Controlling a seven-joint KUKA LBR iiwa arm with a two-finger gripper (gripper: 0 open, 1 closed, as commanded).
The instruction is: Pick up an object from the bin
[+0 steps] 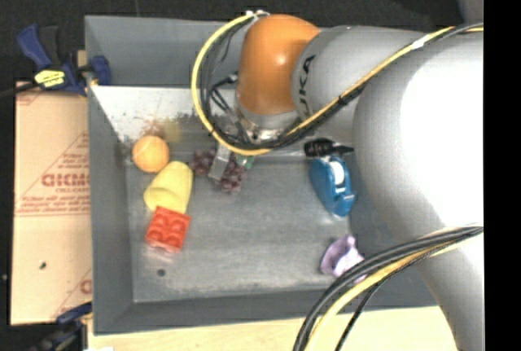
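My gripper [221, 167] reaches down at the back middle of the bin, its metal finger tips in a dark purple bunch of grapes [231, 175]. Grapes show on both sides of the tips, so the fingers stand round the bunch. A yellow rounded block [170, 185] lies just left of the grapes. An orange ball [151, 153] sits behind it near the back wall. A red studded brick [167, 228] lies in front of the yellow block.
A blue spray bottle [332, 183] with a black cap lies right of the gripper, partly under the arm. A pale purple thing [339, 255] peeks out at the front right. The arm covers the bin's right side.
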